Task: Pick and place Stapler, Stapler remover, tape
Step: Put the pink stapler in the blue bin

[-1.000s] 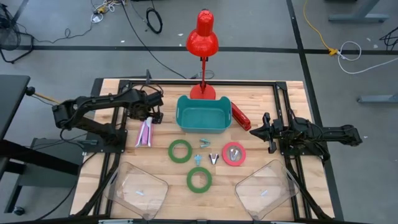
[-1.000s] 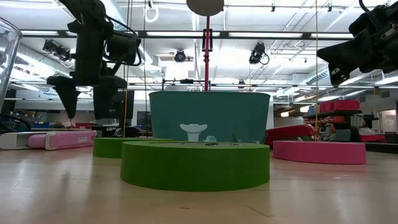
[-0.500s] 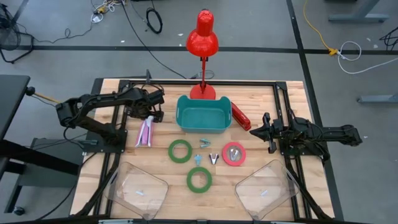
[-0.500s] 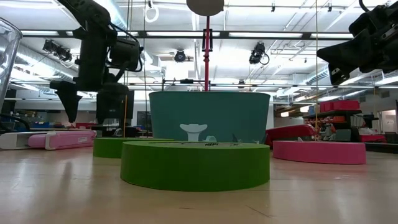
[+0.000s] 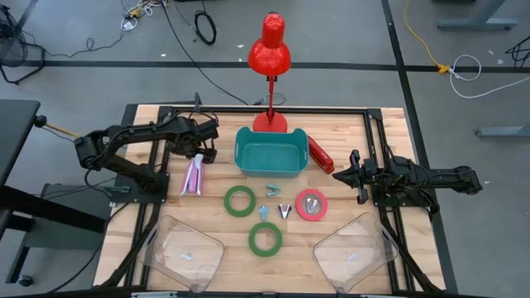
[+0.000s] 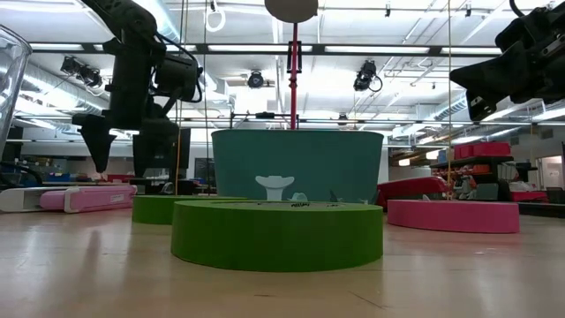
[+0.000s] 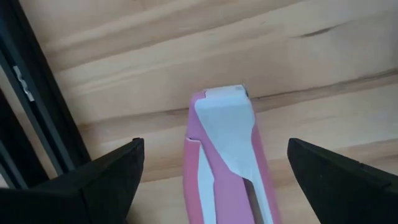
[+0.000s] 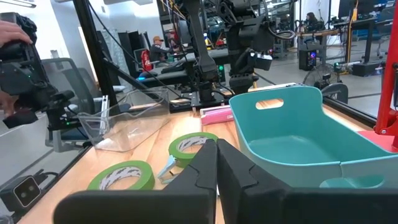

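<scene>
- The left gripper (image 5: 201,151) hangs over the far end of the pink stapler (image 5: 192,175), fingers (image 7: 99,180) spread wide to either side of it. In the left wrist view the stapler's pale top plate sits centred between the two dark tips, which suggests the arm is lined up to straddle the body before dropping for a grasp.
- The pink stapler lies flat on the table (image 5: 381,141), lengthwise toward the gripper, just left of the teal bin (image 5: 270,152); nothing grips it yet.
- The teal bin stands mid-table at the foot of the red desk lamp (image 5: 270,50), probably the drop target, with the pieces laid out in front of it within reach of either arm.
- The tape: one green roll (image 5: 239,200) in front of the bin, a second green roll (image 5: 265,238) nearer the front edge, and the red-pink roll (image 5: 311,204) to the right. Small staple removers (image 5: 285,210) lie between them.
- A red stapler (image 5: 320,155) leans along the bin's right side.
- The right gripper (image 5: 352,174) waits at the table's right side, fingers pressed together and empty, clear of the left arm's work.
- Against a second ago, the left arm has folded slightly and its gripper sits a touch lower over the stapler; against half a second ago, nearly nothing has moved. All objects and the right arm are unchanged.
</scene>
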### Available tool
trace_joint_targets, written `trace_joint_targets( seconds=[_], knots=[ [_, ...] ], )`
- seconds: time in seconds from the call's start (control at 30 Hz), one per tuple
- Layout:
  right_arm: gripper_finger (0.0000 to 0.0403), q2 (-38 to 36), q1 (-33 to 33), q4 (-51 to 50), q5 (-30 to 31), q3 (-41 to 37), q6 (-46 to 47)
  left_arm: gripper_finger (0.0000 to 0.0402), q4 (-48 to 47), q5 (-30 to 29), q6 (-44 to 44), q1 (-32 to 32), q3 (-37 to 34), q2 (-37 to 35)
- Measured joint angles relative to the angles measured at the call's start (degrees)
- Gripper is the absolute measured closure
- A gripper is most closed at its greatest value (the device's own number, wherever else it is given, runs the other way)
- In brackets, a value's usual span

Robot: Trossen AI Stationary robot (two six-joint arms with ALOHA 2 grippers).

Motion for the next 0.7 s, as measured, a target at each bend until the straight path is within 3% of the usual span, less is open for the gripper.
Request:
trace_joint_targets(
  seconds=[0.3, 0.43, 0.7],
  knots=[
    [0.0396, 0.02, 0.01, 0.0, 0.0, 0.01, 0.0, 0.0004, 0.77, -0.3, -2.51, 1.71, 0.0, -0.01],
    [0.0396, 0.0, -0.01, 0.0, -0.01, 0.0, 0.0, 0.0004, 1.27, 3.23, -4.45, 3.35, -0.29, 1.05],
    [0.0396, 0.01, -0.01, 0.01, 0.0, -0.01, 0.0, 0.0003, 7.13, 4.15, -6.28, 3.54, -5.97, 1.01]
  ],
)
